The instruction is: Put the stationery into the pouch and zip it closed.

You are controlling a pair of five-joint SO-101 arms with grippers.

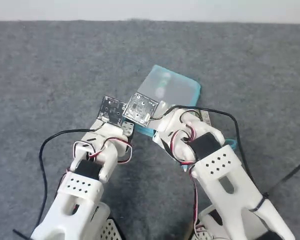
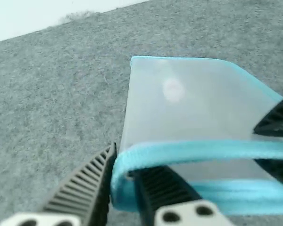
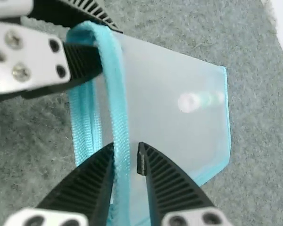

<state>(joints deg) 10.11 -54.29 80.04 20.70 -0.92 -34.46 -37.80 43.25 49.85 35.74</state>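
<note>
High view: left arm [image 1: 90,170] and right arm [image 1: 217,160] meet at the near edge of the pouch [image 1: 170,90]. It lies flat on a grey, felt-like mat [image 1: 50,65]. Some loose stationery on the mat.

Left wrist view: left pincer [image 2: 122,188] is clenched on the corner end of the teal zipper tape [image 2: 203,150]. My guess is it's an anchor so the pouch can't slide. Just beyond the tips is the pouch body: frosted semi-clear plastic, rectangular, teal piping. The upper lip bows up off the lower one, so the mouth is open.

Right wrist view: right pincer [image 3: 126,157] straddles the same woven tape further along. Its ribbed black jaws are slightly parted, with a sliver of gap on one side, so it isn't biting. The left pincer sits at the upper left, at the tape's end. Probably propping the lip or hunting the slider, which I can't spot. Can't tell the contents through the frosted wall.
</note>
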